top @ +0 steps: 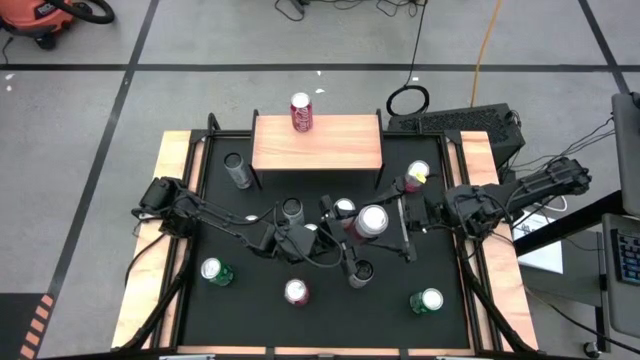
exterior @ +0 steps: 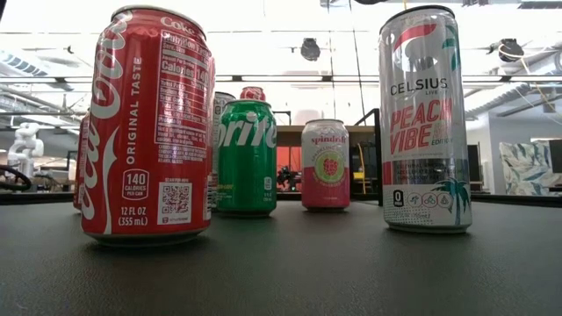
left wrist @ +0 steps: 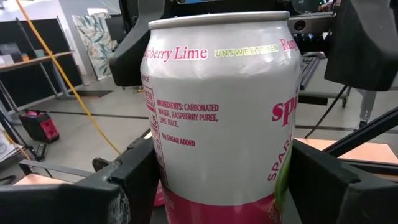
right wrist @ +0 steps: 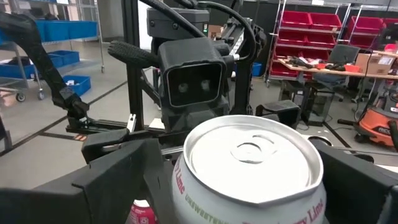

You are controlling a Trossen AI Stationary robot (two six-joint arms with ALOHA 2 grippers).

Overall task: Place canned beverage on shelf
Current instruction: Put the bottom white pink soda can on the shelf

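Note:
A white and pink raspberry-lime can [left wrist: 217,118] stands upright in the air over the middle of the black mat [top: 250,300], with my left gripper [left wrist: 224,186] shut on it. My right gripper [right wrist: 249,180] is open. It comes from the table's right, and its fingers stand on either side of the can's top [right wrist: 252,155]; I see no touch. The wooden shelf [top: 330,150] stands at the mat's far edge with a red can [top: 301,112] upright on its top. My left gripper pinches the can's side wall [left wrist: 163,168] between its two fingers [left wrist: 124,186], on the can's lower half. The fingers come level from the table's left. The can stays upright and is lifted clear of the mat.
Several other cans stand on the mat: a tall silver one [top: 237,170] beside the shelf's left legs, green ones [top: 214,271] [top: 428,300] and a red one [top: 297,291] near the front, and one [top: 416,175] by the shelf's right legs. The shelf top right of the red can is bare.

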